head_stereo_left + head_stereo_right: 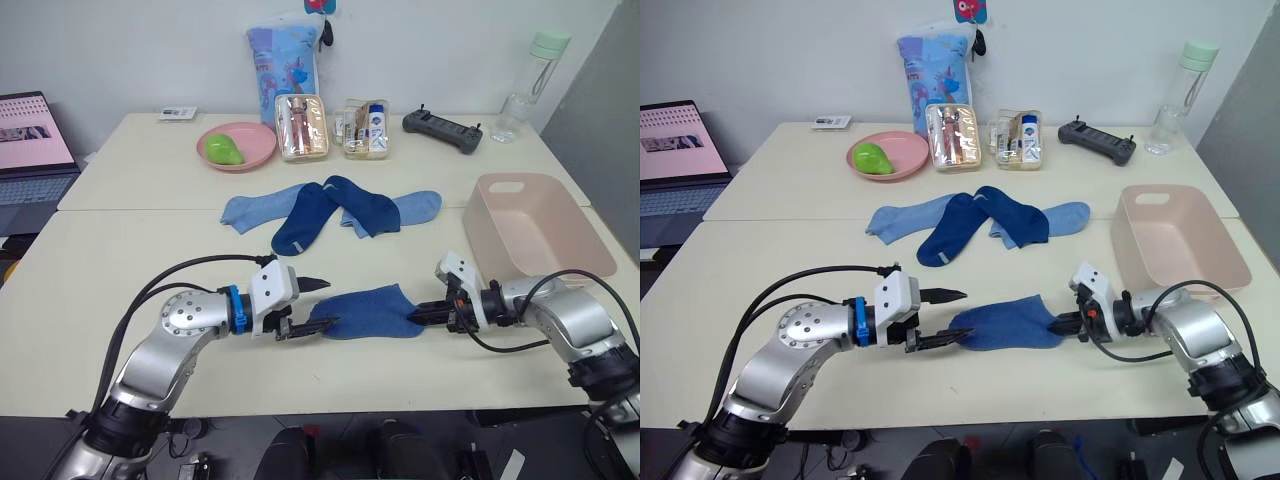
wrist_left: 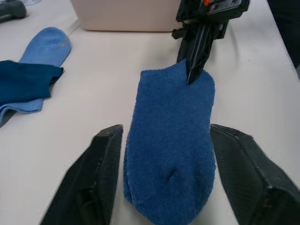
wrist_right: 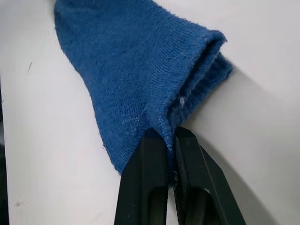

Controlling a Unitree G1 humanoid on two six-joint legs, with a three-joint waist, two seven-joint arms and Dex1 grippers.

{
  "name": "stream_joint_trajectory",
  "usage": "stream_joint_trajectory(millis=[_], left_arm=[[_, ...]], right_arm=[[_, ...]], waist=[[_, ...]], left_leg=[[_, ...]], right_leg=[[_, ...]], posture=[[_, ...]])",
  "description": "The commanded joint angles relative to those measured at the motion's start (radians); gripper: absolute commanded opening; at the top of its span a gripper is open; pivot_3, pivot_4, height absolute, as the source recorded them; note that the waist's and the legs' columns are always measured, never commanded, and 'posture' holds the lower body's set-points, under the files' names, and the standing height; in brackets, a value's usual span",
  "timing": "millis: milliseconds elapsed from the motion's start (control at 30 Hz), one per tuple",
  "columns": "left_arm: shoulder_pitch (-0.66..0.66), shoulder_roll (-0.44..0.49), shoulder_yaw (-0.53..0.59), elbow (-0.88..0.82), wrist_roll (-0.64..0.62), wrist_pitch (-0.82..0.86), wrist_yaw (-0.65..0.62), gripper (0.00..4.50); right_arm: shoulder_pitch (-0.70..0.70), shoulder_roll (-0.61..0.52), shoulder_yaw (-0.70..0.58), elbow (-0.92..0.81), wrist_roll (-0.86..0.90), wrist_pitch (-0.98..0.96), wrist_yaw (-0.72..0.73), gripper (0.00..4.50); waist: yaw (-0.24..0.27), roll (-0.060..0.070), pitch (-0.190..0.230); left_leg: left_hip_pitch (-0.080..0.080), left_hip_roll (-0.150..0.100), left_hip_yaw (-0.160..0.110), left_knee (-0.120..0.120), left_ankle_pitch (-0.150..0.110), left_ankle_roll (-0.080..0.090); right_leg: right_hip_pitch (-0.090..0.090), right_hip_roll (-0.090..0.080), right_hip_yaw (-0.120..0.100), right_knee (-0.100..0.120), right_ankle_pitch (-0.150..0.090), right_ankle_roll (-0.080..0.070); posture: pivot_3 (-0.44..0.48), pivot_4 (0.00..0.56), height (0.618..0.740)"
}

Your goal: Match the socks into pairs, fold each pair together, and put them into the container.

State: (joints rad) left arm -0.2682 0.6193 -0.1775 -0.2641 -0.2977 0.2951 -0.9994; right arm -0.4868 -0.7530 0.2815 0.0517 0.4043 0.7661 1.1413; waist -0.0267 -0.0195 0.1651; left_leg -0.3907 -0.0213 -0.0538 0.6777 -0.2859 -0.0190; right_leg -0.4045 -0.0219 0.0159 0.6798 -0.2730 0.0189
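While right pincer (image 1: 418, 316) pinches blue sock (image 1: 365, 311), left pincer (image 1: 312, 304) straddles it

No text, label, brand, number or sign can be read anywhere in these views. The laptop screen (image 1: 35, 130) at the table's far left shows pink and dark blocks, but no word on it can be made out. The printed bag (image 1: 283, 60) standing against the wall carries cartoon-like figures rather than legible lettering. The small bottles inside the two clear pouches (image 1: 301, 127) bear labels too small to read, as does the flat white item (image 1: 178, 113) near the table's back edge.
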Motion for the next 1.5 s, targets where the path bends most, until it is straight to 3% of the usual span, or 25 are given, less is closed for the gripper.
stream_joint_trajectory(millis=[33, 200, 267, 400, 633, 900, 1133, 1300, 1500], left_arm=[[-0.068, -0.03, -0.055, 0.04, 0.032, -0.012, -0.016, 1.67], [-0.137, -0.093, -0.129, 0.128, 0.07, 0.009, -0.023, 0.03], [-0.153, -0.115, -0.151, 0.148, 0.077, 0.024, -0.022, 0.03], [-0.198, -0.136, -0.231, 0.281, 0.208, -0.031, 0.011, 0.03], [-0.204, -0.185, -0.234, 0.352, 0.222, -0.051, 0.002, 0.03], [-0.166, -0.179, -0.223, 0.333, 0.221, -0.049, 0.001, 0.03], [-0.11, -0.084, -0.153, 0.174, 0.159, 0.057, -0.04, 0.03], [-0.079, 0.037, -0.011, -0.007, 0.027, 0.224, -0.07, 0.03], [-0.092, 0.121, 0.125, -0.066, -0.072, 0.305, -0.06, 0.03]], right_arm=[[-0.05, 0.002, 0.014, 0.043, -0.026, -0.056, 0.071, 0.0], [-0.063, 0.012, 0.009, 0.079, -0.054, -0.092, 0.093, 0.0], [-0.062, 0.013, 0.007, 0.084, -0.061, -0.098, 0.1, 0.0], [-0.054, 0.005, -0.028, 0.042, -0.03, -0.069, 0.125, 0.0], [-0.054, 0.057, -0.103, -0.143, 0.157, 0.143, 0.108, 0.0], [-0.057, 0.189, -0.074, -0.184, 0.187, 0.208, -0.003, 0.0], [-0.082, 0.25, -0.023, -0.117, 0.141, 0.161, -0.034, 0.0], [-0.103, 0.288, 0.009, -0.07, 0.095, 0.117, -0.048, 0.0], [-0.116, 0.331, 0.045, -0.052, 0.046, 0.075, -0.07, 0.0]], waist=[[0.0, 0.0, 0.0], [0.001, 0.0, 0.0], [0.001, 0.0, 0.0], [0.002, 0.0, 0.0], [0.002, 0.0, 0.0], [0.003, 0.0, 0.0], [-0.004, 0.001, 0.0], [-0.005, 0.001, 0.0], [-0.003, 0.001, 0.0]], left_leg=[[0.0, 0.0, 0.0, 0.0, 0.0, 0.0], [-0.001, 0.0, 0.0, 0.0, 0.0, 0.0], [-0.001, 0.0, 0.0, 0.0, 0.0, 0.0], [-0.001, 0.0, 0.0, 0.001, 0.0, 0.0], [-0.001, 0.0, -0.001, 0.001, 0.0, 0.0], [-0.001, -0.001, -0.002, 0.001, 0.0, 0.0], [-0.001, 0.0, -0.002, 0.001, 0.0, 0.0], [-0.001, 0.0, -0.002, 0.0, 0.0, 0.0], [-0.001, 0.0, -0.002, 0.0, 0.0, 0.0]], right_leg=[[0.0, 0.0, 0.0, 0.0, 0.0, 0.0], [0.0, 0.0, 0.0, 0.0, 0.0, 0.0], [0.0, 0.0, 0.0, 0.0, 0.0, 0.0], [0.0, 0.0, 0.0, 0.0, 0.0, 0.0], [-0.001, 0.0, 0.0, 0.0, 0.0, 0.0], [0.0, -0.001, -0.001, 0.0, 0.0, 0.0], [-0.001, -0.001, 0.0, 0.001, 0.0, 0.0], [-0.001, 0.0, -0.001, 0.001, 0.0, 0.0], [-0.001, 0.0, -0.001, 0.0, 0.0, 0.0]], posture=[[0.0, 0.15, 0.74], [0.0, 0.15, 0.74], [0.0, 0.15, 0.74], [0.0, 0.15, 0.74], [0.0, 0.15, 0.74], [0.0, 0.15, 0.74], [0.0, 0.15, 0.74], [0.0, 0.15, 0.74], [0.0, 0.15, 0.74]])
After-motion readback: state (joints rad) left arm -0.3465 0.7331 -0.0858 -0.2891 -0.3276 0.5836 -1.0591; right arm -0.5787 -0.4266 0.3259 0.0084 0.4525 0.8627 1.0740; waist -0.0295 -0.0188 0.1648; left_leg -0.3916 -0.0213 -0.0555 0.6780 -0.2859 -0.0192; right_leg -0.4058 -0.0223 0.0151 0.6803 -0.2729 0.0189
